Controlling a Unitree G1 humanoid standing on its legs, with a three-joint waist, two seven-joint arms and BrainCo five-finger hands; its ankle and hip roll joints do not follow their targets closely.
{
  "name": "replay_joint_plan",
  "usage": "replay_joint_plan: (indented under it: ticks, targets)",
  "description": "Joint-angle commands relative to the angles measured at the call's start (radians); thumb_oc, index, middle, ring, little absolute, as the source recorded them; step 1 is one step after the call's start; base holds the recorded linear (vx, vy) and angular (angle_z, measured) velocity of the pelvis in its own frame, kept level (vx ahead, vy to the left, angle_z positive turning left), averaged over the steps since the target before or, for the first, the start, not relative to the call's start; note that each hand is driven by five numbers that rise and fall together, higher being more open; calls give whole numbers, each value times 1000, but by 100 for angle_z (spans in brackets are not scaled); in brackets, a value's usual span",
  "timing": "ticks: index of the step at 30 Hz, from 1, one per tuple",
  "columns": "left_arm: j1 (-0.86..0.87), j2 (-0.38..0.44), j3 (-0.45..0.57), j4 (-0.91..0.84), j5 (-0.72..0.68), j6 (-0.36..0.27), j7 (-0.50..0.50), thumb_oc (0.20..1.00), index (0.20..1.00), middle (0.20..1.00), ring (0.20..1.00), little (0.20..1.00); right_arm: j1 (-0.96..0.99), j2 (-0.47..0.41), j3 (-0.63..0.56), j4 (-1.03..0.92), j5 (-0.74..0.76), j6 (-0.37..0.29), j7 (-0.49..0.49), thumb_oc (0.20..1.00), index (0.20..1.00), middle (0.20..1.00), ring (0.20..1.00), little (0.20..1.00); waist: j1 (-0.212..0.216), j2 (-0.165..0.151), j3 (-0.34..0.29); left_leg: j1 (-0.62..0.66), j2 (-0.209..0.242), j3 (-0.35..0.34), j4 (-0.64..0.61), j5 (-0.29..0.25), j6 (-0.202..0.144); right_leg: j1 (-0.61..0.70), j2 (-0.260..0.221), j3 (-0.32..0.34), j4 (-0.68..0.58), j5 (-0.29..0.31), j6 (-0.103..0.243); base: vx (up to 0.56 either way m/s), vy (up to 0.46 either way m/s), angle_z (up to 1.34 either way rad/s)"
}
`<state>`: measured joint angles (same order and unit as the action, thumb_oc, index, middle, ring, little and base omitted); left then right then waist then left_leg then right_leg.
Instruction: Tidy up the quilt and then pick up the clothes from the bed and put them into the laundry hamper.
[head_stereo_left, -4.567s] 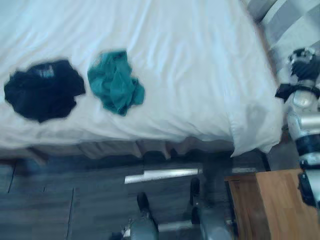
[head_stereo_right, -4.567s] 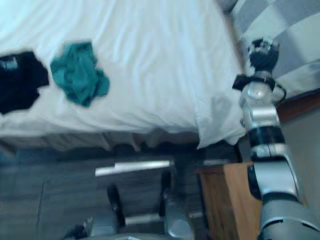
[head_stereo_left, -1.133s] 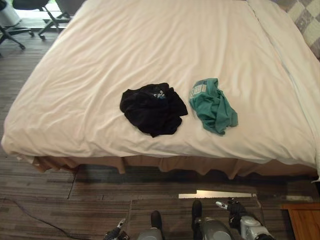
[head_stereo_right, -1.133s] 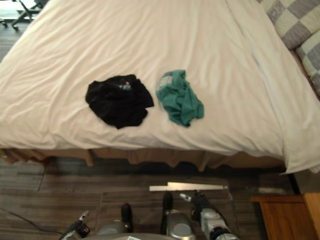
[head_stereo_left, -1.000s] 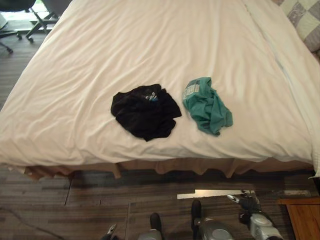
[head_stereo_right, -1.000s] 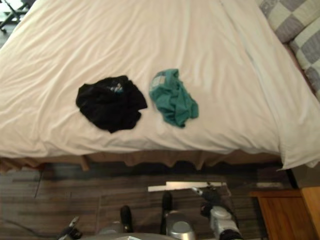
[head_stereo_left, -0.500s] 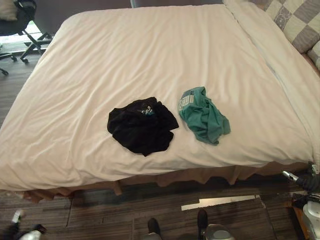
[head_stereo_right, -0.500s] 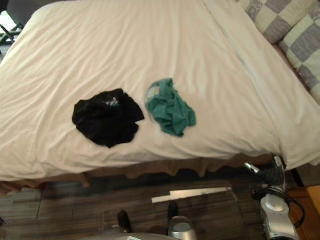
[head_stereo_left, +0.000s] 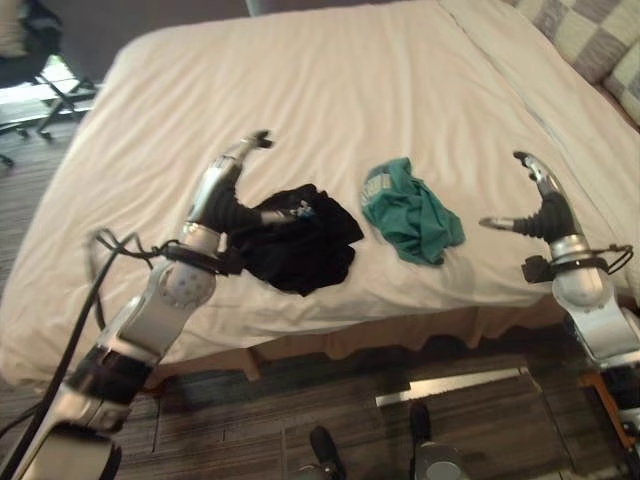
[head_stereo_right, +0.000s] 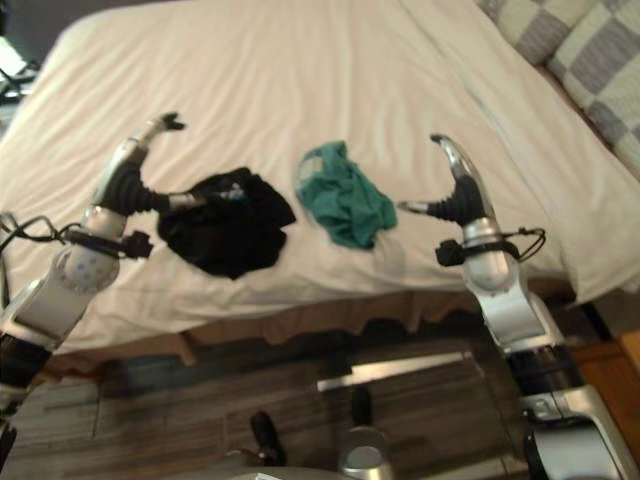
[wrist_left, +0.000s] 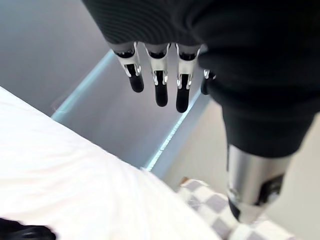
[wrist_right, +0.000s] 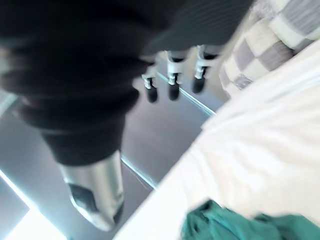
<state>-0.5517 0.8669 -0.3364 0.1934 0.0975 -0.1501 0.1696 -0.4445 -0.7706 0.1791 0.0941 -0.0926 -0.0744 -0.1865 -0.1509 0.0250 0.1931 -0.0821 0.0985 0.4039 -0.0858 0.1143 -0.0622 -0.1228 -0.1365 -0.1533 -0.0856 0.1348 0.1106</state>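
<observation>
- A wide bed (head_stereo_left: 420, 60) covered by a smooth white quilt (head_stereo_left: 330, 90) takes up most of both head camera views, seen from its long side.
- Two crumpled garments lie on the quilt near the close edge: a black garment (head_stereo_left: 300, 238) on the robot's left and a teal garment (head_stereo_left: 410, 215) just beside it on the right, with a narrow strip of quilt between them.
- The left hand (head_stereo_left: 228, 185) is raised above the quilt just to the left of the black garment, fingers spread and reaching up and away, thumb pointing towards the black cloth. It holds nothing.
- The right hand (head_stereo_right: 455, 190) is raised over the quilt to the right of the teal garment, fingers straight and lifted, thumb stretched towards the teal cloth without touching it. It also holds nothing.
- The left wrist view adds what the head views cannot: the dark-tipped fingers (wrist_left: 160, 85) hang straight and slightly apart in open air, with a grey wall behind them and a sliver of the black garment at the picture's corner.
- The right wrist view, which is smeared, shows that hand's fingers (wrist_right: 172, 82) straight too, with the teal garment below them and checked pillows (wrist_right: 272, 45) beyond.
- The head views show the checked pillows (head_stereo_right: 560, 50) at the bed's right end, cut off by the frame.
- A dark office chair (head_stereo_left: 35, 60) stands on the floor (head_stereo_left: 300, 400) past the bed's far left corner, partly cut off.
- A pale strip on the floor (head_stereo_right: 390, 370) below the bed edge is hard to identify; it may be a reflection.
</observation>
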Motion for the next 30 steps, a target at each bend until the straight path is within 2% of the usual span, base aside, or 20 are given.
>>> replay_joint_plan:
  ticks: [1, 2, 3, 5, 9, 11, 12, 17, 18, 19, 20, 21, 22, 27, 29, 30]
  targets:
    - [-104, 4, 19, 93, 79, 21, 39, 1000, 1000, 1000, 1000, 1000, -95, -18, 13, -20, -43, -13, 12, 1000, 1000, 1000, 1000, 1000, 9, -54, 62, 106, 42, -41, -1, -127, -32, 19, -5, -21, 0, -115, 44, -36, -7, -12]
    - [-110, 3, 16, 97, 80, 21, 40, 1000, 1000, 1000, 1000, 1000, -97, -18, 12, -19, -44, -12, 12, 1000, 1000, 1000, 1000, 1000, 11, -54, 62, 104, 42, -40, -1, -126, -32, 17, -5, -20, 0, -115, 44, -26, -9, -16]
    - [-169, -18, -4, 134, 126, 62, 40, 1000, 1000, 1000, 1000, 1000, -114, -2, 36, -35, -58, -7, 26, 1000, 1000, 1000, 1000, 1000, 7, -55, 73, 95, 47, -27, -1, -121, -31, -1, -3, -13, 0, -110, 44, -25, -6, -18]
    - [-169, -34, 5, 153, 155, 82, 43, 1000, 1000, 1000, 1000, 1000, -108, 6, 48, -47, -75, -11, 41, 1000, 1000, 1000, 1000, 1000, 8, -57, 83, 90, 47, -18, 1, -118, -32, -10, -4, -11, -1, -106, 46, -24, -3, -21]
    - [-190, -44, 6, 181, 188, 99, 50, 1000, 1000, 1000, 1000, 1000, -100, 7, 46, -52, -86, -16, 43, 1000, 1000, 1000, 1000, 1000, 7, -59, 94, 79, 46, -12, 3, -114, -34, -27, -6, -4, -1, -100, 46, -28, 2, -11]
    - [-234, -64, 16, 237, 234, 160, 63, 1000, 1000, 1000, 1000, 1000, -90, 6, 39, -53, -104, -23, 37, 1000, 1000, 1000, 1000, 1000, 5, -61, 121, 47, 47, -14, 6, -102, -38, -61, -11, 0, 0, -88, 47, -57, -3, -3]
    - [-236, -66, 14, 238, 234, 161, 63, 1000, 1000, 1000, 1000, 1000, -89, 5, 38, -53, -104, -23, 37, 1000, 1000, 1000, 1000, 1000, 5, -58, 121, 47, 48, -16, 8, -107, -38, -60, -11, -2, 1, -92, 49, -64, -14, -1]
    - [-288, -131, 22, 448, 320, 284, 43, 1000, 1000, 1000, 1000, 1000, -66, 17, -4, -71, -145, -22, 5, 1000, 1000, 1000, 1000, 1000, 2, -68, 153, -5, 54, -24, 11, -88, -41, -101, -18, -11, 3, -79, 51, -31, -27, -1]
    - [-291, -132, 20, 448, 320, 285, 43, 1000, 1000, 1000, 1000, 1000, -66, 16, -6, -71, -145, -22, 4, 1000, 1000, 1000, 1000, 1000, 3, -67, 153, -6, 55, -25, 12, -88, -41, -101, -17, -11, 3, -79, 51, -47, -50, 2]
    - [-268, -155, 24, 516, 398, 343, -35, 1000, 1000, 1000, 1000, 1000, -60, 21, -39, -83, -181, -11, -15, 1000, 1000, 1000, 1000, 1000, 10, -72, 181, -20, 62, -27, 14, -82, -46, -109, -24, -25, 4, -77, 51, -53, -47, 4]
    - [-237, -157, 31, 522, 417, 352, -69, 1000, 1000, 1000, 1000, 1000, -64, 23, -50, -92, -193, -9, -18, 1000, 1000, 1000, 1000, 1000, 15, -74, 194, -23, 64, -27, 13, -81, -47, -110, -26, -28, 4, -77, 50, -84, -84, 5]
    - [-199, -160, 39, 528, 432, 351, -83, 260, 260, 260, 260, 260, -73, 33, -54, -91, -204, -9, -29, 1000, 1000, 1000, 1000, 1000, 22, -81, 211, -29, 70, -28, 15, -77, -52, -112, -28, -30, 4, -77, 49, -68, -67, 4]
    - [-170, -169, 43, 534, 436, 343, -82, 200, 200, 200, 200, 200, -83, 39, -54, -94, -206, -11, -34, 1000, 1000, 1000, 1000, 1000, 26, -85, 219, -34, 74, -30, 15, -75, -53, -113, -28, -31, 4, -77, 47, -58, -75, 4]
    - [-16, -205, 65, 479, 412, 292, -97, 200, 200, 200, 200, 200, -151, 41, -17, -95, -221, -20, -46, 1000, 1000, 1000, 1000, 1000, 47, -89, 226, -31, 80, -37, 11, -72, -58, -109, -26, -32, 3, -81, 40, -10, -44, 7]
    - [74, -239, 76, 407, 338, 246, -92, 200, 200, 200, 200, 200, -201, 40, 20, -88, -233, -19, -49, 1000, 1000, 1000, 1000, 1000, 61, -85, 224, -26, 79, -45, 9, -72, -57, -103, -24, -30, 2, -84, 35, 10, -68, 12]
    - [160, -262, 71, 315, 229, 177, -91, 200, 200, 200, 200, 200, -272, 35, 66, -47, -244, -5, -42, 1000, 1000, 1000, 1000, 1000, 86, -78, 225, -27, 74, -61, 9, -70, -56, -97, -22, -26, 0, -86, 29, 11, -86, 16]
